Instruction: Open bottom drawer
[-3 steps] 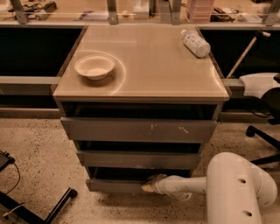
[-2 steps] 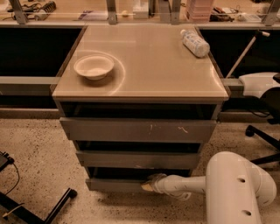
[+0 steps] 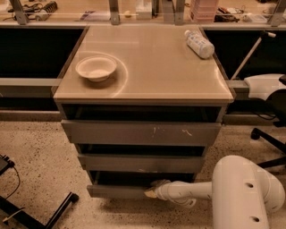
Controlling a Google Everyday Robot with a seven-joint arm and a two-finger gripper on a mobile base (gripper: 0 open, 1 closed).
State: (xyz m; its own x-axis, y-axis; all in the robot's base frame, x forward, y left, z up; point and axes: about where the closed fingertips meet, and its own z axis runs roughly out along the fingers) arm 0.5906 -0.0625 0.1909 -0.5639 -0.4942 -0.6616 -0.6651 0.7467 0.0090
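Camera view: bottom drawer (image 3: 117, 191), stiff, handleless, probably light-sliding; hold its top edge. Gripper (image 3: 152, 193) at that edge, grip unclear.

Gripper (image 3: 151, 193) at bottom drawer (image 3: 116, 191) front; bowl (image 3: 96, 68), bottle (image 3: 199, 44) on cabinet top (image 3: 161, 71).

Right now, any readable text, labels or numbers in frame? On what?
None readable.
Bottle on the cabinet top: label too blurred to read.
Items on the back counter: too blurred to read.
End effector, at the bottom drawer front's top edge: no marking visible.
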